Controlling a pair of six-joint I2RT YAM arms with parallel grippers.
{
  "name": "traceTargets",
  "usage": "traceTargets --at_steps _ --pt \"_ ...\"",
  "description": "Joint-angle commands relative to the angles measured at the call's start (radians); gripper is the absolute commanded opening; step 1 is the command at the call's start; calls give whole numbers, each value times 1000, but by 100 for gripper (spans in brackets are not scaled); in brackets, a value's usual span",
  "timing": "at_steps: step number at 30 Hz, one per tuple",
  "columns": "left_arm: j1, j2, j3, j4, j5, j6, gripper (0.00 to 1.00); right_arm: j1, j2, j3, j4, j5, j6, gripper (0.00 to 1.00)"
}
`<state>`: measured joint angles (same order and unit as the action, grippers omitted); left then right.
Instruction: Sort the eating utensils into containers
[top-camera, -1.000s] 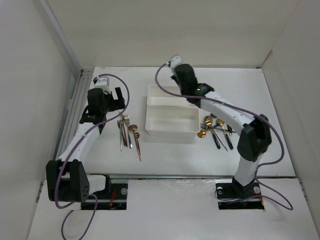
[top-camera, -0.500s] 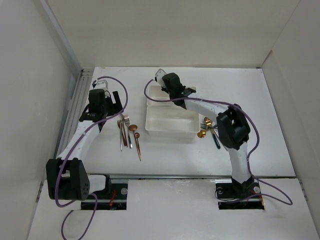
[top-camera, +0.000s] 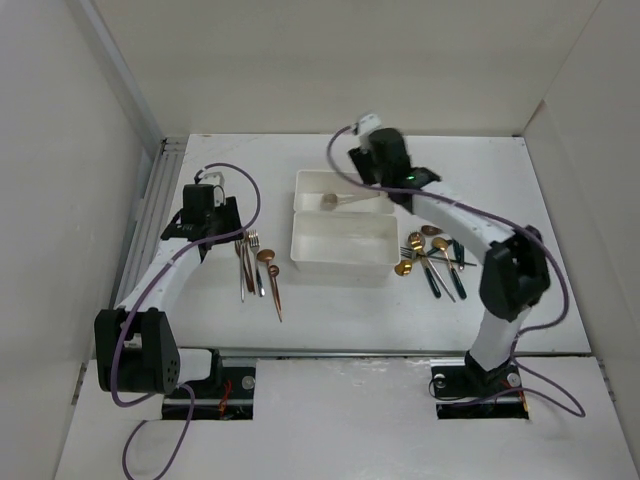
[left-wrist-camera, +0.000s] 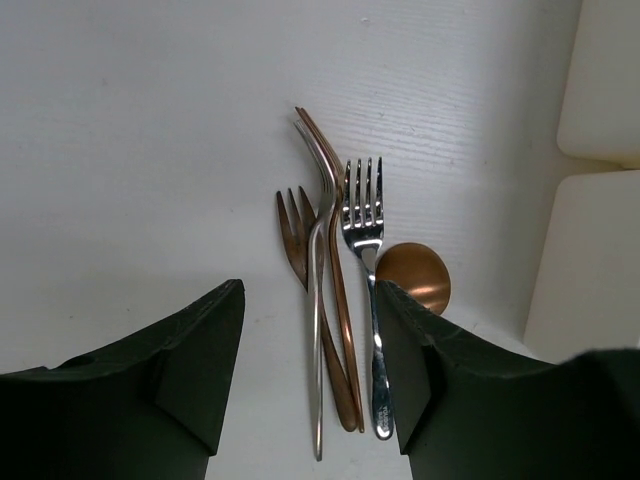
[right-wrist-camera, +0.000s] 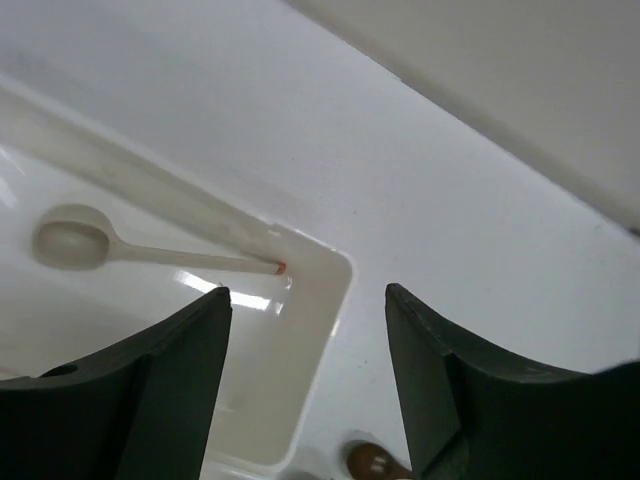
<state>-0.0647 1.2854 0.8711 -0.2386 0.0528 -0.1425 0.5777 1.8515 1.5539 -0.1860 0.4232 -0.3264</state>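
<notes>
We see one spoon (right-wrist-camera: 75, 243) lying inside the far tray (right-wrist-camera: 318, 310), and the right gripper (right-wrist-camera: 305, 300) hangs above this tray, fingers spread wide and empty. Left of the tray, forks (left-wrist-camera: 362, 215) lie under the left gripper (left-wrist-camera: 310, 295), also spread wide. More utensils (top-camera: 432, 258) lie on the tray's right side.

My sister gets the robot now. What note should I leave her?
Left gripper: open, empty, above the forks left of the trays.
Right gripper: open, empty, over the far tray corner.
Done: one spoon lies in the far tray. Near tray looks empty.
Left: the forks and copper spoon on the left, plus the mixed pile right of the trays.
</notes>
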Motion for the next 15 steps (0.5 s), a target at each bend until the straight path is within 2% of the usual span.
traceTargets --at_steps 1,2,3,5,6,7,8,11,12,15 --pt "-3 -8 9 -5 13 11 52 -273 -185 -56 -30 -221 378 69" --pt "-3 -8 9 -5 13 11 52 -339 -202 -70 -109 -275 448 69" --pt "-3 -8 9 -5 4 11 52 -401 -202 -71 -166 -312 572 62" --pt "-3 -8 9 -5 4 1 53 -557 -181 -97 -354 -366 656 50" --pt "-3 2 0 4 4 -9 55 -622 -155 -150 -389 -377 688 36" --pt "-3 2 0 4 4 -9 55 -622 -155 -150 -409 -377 702 33" --pt "-3 2 0 4 4 -9 56 -657 -155 -229 -409 -364 713 33" --pt "-3 11 -9 13 -5 -9 58 -693 -175 -319 -394 -344 740 32" --pt "-3 11 -9 13 -5 -9 58 -705 -175 -349 -383 -331 750 35" --pt "-3 11 -9 13 -14 -9 58 -705 -161 -362 -374 -343 759 38"
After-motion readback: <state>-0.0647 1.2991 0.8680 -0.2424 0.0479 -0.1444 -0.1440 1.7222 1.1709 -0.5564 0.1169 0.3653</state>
